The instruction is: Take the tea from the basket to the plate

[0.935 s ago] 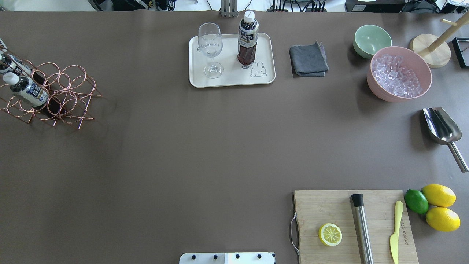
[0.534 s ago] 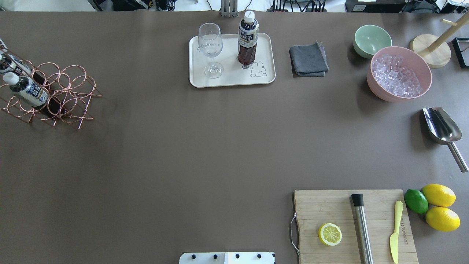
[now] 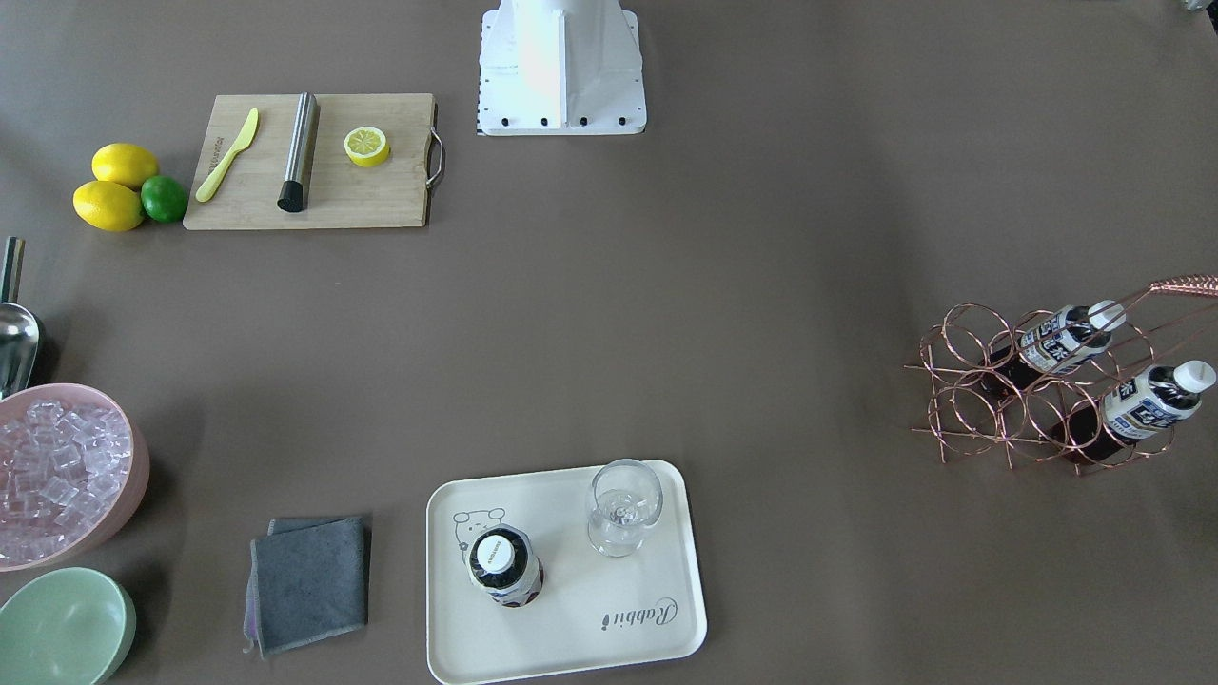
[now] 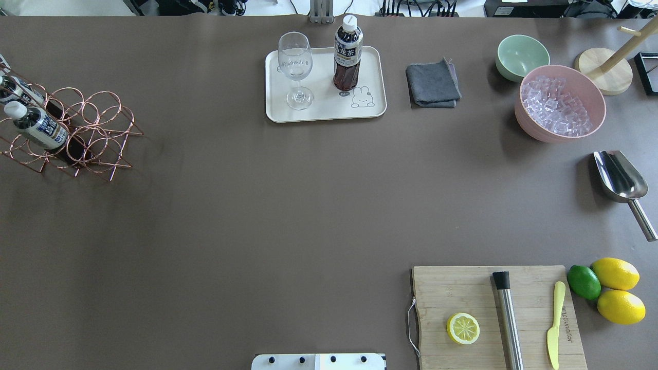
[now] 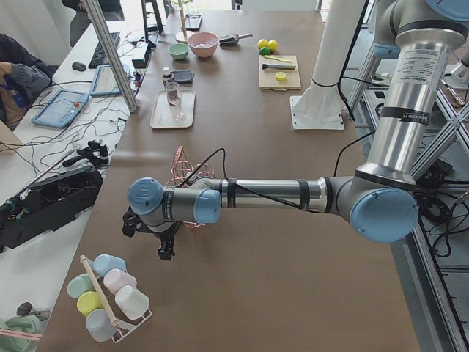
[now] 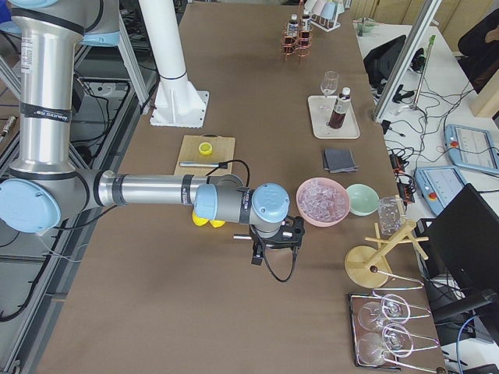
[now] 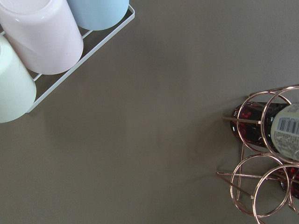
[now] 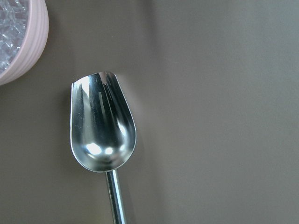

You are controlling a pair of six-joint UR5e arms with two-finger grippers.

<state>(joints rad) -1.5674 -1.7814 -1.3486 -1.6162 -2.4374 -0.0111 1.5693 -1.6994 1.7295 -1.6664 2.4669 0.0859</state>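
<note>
— Where is the tea sitting?
— The small plastic bottle of dark tea (image 4: 348, 56) is standing upright on the cream rectangular tray (image 4: 324, 113), beside a clear glass (image 4: 295, 67). In the rose-gold wire basket (image 4: 97, 128), two matching bottles (image 4: 38, 128) are leaning.
— And your pincers?
— My left pincer (image 5: 163, 246) is hanging near the basket, and my right pincer (image 6: 274, 248) is over a steel scoop (image 8: 103, 135). Both are spread wide open.

Pastel cups (image 7: 42, 32) in a white rack (image 7: 81, 61) sit a short way from the basket (image 7: 243, 121) holding tea (image 7: 288, 134).
</note>
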